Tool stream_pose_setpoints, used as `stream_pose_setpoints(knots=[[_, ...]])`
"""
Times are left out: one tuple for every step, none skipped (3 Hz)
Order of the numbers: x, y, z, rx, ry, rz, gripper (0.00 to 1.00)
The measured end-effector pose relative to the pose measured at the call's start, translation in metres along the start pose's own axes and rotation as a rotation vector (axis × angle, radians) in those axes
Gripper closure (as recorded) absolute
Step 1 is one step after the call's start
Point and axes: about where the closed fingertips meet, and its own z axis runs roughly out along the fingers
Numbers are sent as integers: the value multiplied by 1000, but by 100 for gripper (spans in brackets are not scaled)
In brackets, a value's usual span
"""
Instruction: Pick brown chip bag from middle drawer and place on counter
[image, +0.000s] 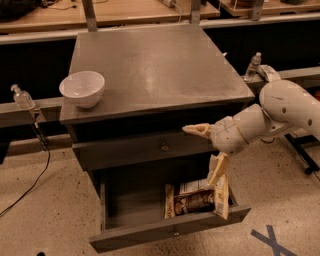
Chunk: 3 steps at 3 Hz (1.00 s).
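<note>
The brown chip bag (191, 201) lies in the right half of the open middle drawer (170, 233), its cream right edge turned up against the drawer's side. My gripper (200, 156) hangs just above the bag in front of the cabinet. It is open wide, with one finger (196, 129) pointing left at the upper drawer's front and the other finger (218, 170) pointing down at the bag's right end. It holds nothing. The grey counter (155, 65) is the cabinet's top.
A white bowl (82, 88) stands at the counter's front left corner. The shut upper drawer with a round knob (164, 146) sits above the open one. Small bottles (253, 65) stand on side ledges right and left (22, 97). Wooden benches run behind. A cable lies on the floor at left.
</note>
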Motion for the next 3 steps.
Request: stream_pose_setpoints(knots=[[70, -4, 12, 60, 62, 13, 0], [134, -15, 36, 67, 111, 63, 0], [199, -13, 71, 14, 159, 161, 0]])
